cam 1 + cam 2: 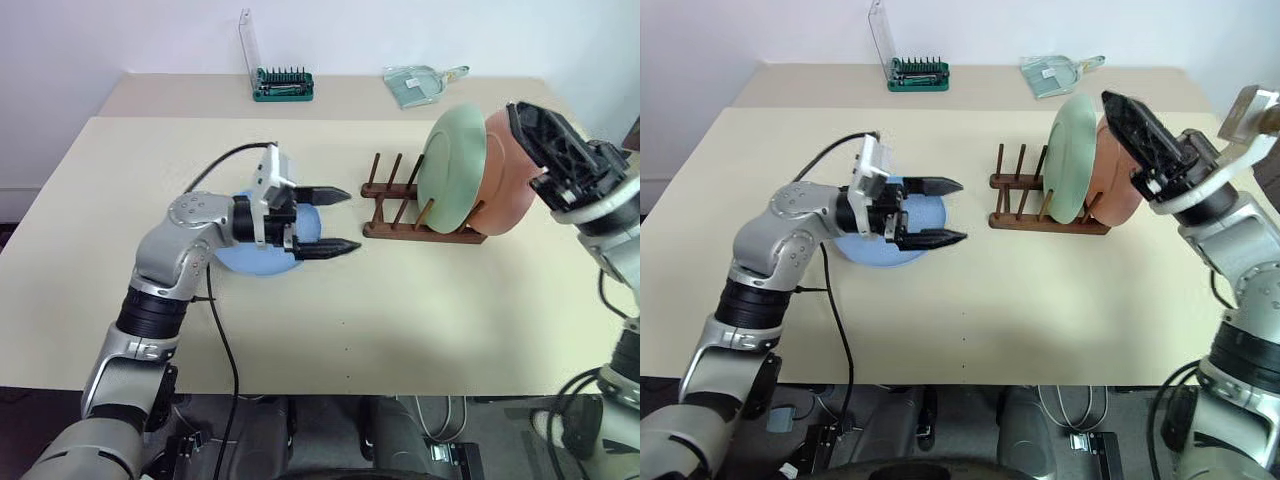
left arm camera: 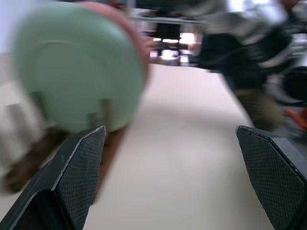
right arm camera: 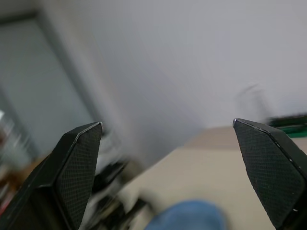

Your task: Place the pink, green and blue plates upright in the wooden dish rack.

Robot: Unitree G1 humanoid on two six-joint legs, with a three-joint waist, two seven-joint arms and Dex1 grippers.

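Now pink plate (image 1: 508, 175) and green plate (image 1: 452, 168) stand in the rack (image 1: 420, 228) beside the open right hand (image 1: 1137, 125); blue plate (image 1: 880, 240) lies flat beneath the open left hand (image 1: 332, 221), likely next to grip.
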